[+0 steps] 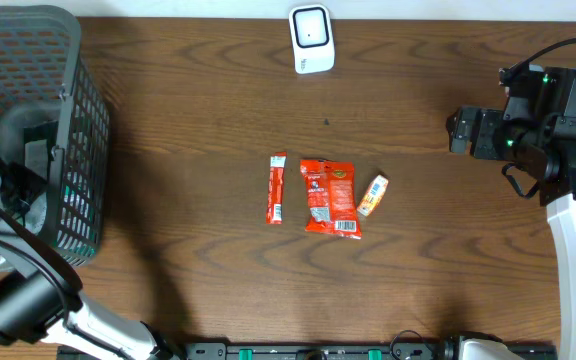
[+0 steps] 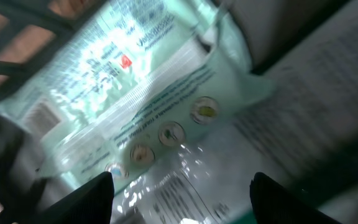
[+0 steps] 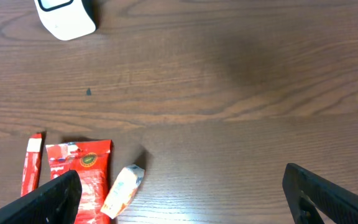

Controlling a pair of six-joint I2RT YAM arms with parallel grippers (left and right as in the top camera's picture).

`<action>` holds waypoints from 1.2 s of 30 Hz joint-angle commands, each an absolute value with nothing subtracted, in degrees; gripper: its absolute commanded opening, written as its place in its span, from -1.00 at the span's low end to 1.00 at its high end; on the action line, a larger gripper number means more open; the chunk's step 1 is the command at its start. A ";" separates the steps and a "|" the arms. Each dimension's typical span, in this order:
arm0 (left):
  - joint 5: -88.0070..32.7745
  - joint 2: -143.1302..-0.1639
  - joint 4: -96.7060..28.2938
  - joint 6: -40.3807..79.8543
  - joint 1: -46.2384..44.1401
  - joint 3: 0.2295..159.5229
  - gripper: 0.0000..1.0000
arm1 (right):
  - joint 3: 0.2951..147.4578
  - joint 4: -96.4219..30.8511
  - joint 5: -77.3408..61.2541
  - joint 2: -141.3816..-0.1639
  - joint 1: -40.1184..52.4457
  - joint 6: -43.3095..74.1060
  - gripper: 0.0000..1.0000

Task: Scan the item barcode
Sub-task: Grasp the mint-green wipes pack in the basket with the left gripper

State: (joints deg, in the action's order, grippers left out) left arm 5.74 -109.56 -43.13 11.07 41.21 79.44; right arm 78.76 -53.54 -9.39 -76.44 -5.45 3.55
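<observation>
Your left pincer (image 2: pixel 185 202) is hanging spread inside the basket (image 1: pixel 76 150) over a pale green pouch (image 2: pixel 166 93), likely for pickup; right pincer (image 3: pixel 185 196), spread, is waiting outside.

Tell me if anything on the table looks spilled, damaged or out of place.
Nothing stands out. The thin red stick packet, the red snack pouch and the orange-and-white sachet lie flat, side by side; the white scanner stands beyond them.

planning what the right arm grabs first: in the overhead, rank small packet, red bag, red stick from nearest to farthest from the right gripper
1. small packet, right end of the row, nearest the right gripper
2. red bag, middle
3. red stick, left end, farthest
</observation>
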 commanded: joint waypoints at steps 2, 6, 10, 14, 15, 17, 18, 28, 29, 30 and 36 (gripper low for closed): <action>9.23 -112.66 -42.48 9.41 41.82 79.94 0.43 | 79.66 -53.63 -9.47 -76.05 -5.69 4.21 0.98; 9.98 -112.99 -40.73 8.71 41.82 79.94 0.43 | 79.66 -53.63 -9.47 -76.05 -5.69 4.23 0.98; 10.17 -112.99 -39.07 7.46 41.76 79.94 0.43 | 79.66 -53.63 -9.47 -76.05 -5.69 4.21 0.99; 11.16 -113.10 -38.13 5.52 41.67 79.75 0.43 | 79.66 -53.63 -9.47 -76.05 -5.69 4.23 0.99; 13.63 -113.14 -37.65 5.52 41.65 79.15 0.43 | 79.66 -53.63 -9.47 -76.05 -5.69 4.23 0.99; 15.97 -113.16 -36.49 4.86 41.65 78.13 0.43 | 79.66 -53.63 -9.47 -76.05 -5.69 4.23 0.99; 15.92 -113.16 -35.64 4.54 41.65 77.62 0.43 | 79.66 -53.63 -9.47 -76.05 -5.69 4.21 0.99; 16.16 -115.28 -29.36 3.62 41.12 73.49 0.42 | 79.66 -53.63 -9.47 -76.05 -5.69 4.23 0.99; 16.14 -115.92 -29.19 3.64 41.06 73.34 0.40 | 79.66 -53.63 -9.47 -76.05 -5.69 4.21 0.99; 16.16 -116.86 -29.21 3.64 41.06 73.30 0.35 | 79.66 -53.63 -9.47 -76.05 -5.69 4.23 0.99; 15.90 -117.80 -29.47 3.66 41.01 73.41 -0.63 | 79.66 -53.63 -9.47 -76.05 -5.69 4.23 0.99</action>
State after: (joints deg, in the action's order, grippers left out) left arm 16.99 -113.38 -28.18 3.79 40.23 75.68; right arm 78.76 -53.54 -9.39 -76.44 -5.45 3.55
